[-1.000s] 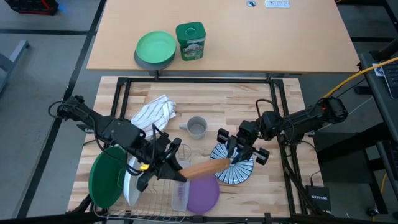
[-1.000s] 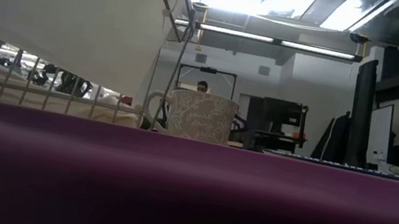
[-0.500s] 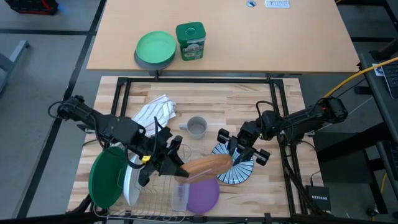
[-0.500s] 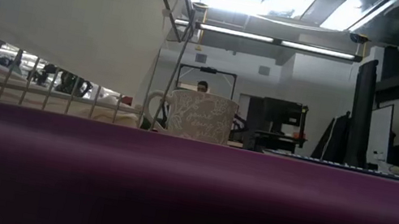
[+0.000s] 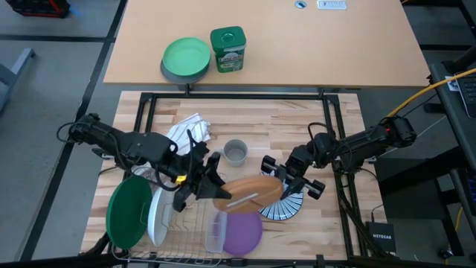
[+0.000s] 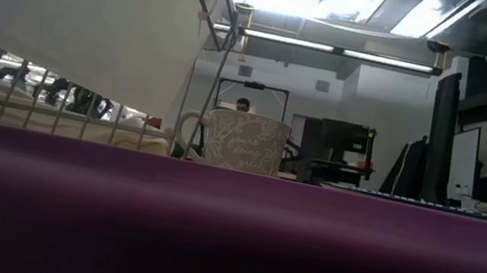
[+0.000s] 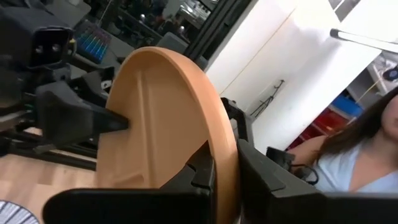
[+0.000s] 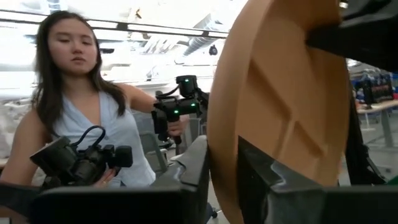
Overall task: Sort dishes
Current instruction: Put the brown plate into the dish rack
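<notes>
A brown plate (image 5: 249, 192) hangs above the table's middle, held between both grippers. My left gripper (image 5: 216, 195) is shut on its left rim and my right gripper (image 5: 281, 183) on its right rim. Under it lie a purple plate (image 5: 243, 232) and a blue-and-white striped plate (image 5: 288, 207), both flat on the table. A dark green plate (image 5: 128, 212) and a white plate (image 5: 158, 217) stand on edge in the wire rack (image 5: 192, 222). The purple plate (image 6: 224, 244) fills the low view's foreground. My left gripper pinches the brown plate's rim (image 7: 222, 163) between its two fingers, coming level from the table's left. The plate is lifted clear and tilted. My right gripper pinches the opposite rim (image 8: 219, 168) between its two fingers, coming from the table's right and slanting upward.
A grey mug (image 5: 236, 152) and a striped cloth (image 5: 182, 132) lie just beyond the grippers. A clear container (image 5: 214, 232) stands by the purple plate. On the far table sit a light green plate on a grey bowl (image 5: 186, 58) and a green tin (image 5: 227, 49). A person (image 8: 93, 124) stands beyond the table.
The brown plate has tipped from nearly edge-on, seen from above, to showing its broad face. My left gripper has gone a little toward the table's far edge and right, rolling with the plate. My right gripper has rolled slightly in place.
</notes>
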